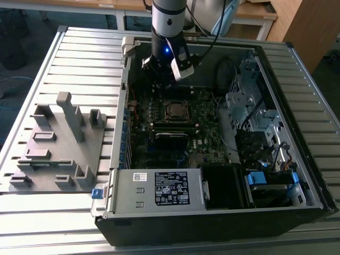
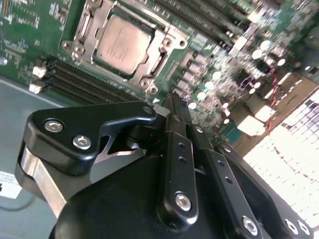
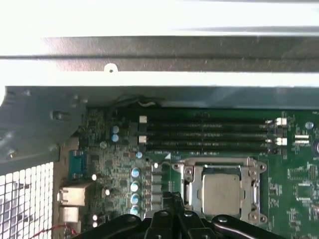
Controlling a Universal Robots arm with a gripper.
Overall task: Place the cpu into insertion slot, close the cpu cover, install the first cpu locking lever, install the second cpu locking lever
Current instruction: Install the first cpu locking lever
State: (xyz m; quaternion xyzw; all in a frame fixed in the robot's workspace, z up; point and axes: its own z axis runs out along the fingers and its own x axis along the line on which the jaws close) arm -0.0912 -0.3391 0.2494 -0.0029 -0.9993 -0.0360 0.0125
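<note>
Even room light in the exterior view, computer case (image 1: 212, 228) interior dim and shadowed, case wall (image 3: 199, 78) blown out white in the first wrist view, perforated panel (image 2: 286, 164) glaring in the second wrist view, soft sheen on the cpu (image 2: 122, 44).

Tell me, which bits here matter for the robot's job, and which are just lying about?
Job: cpu, cpu cover around it, gripper nearby.
Lying about: grey moulded tray, long memory slots, labelled metal box.
</note>
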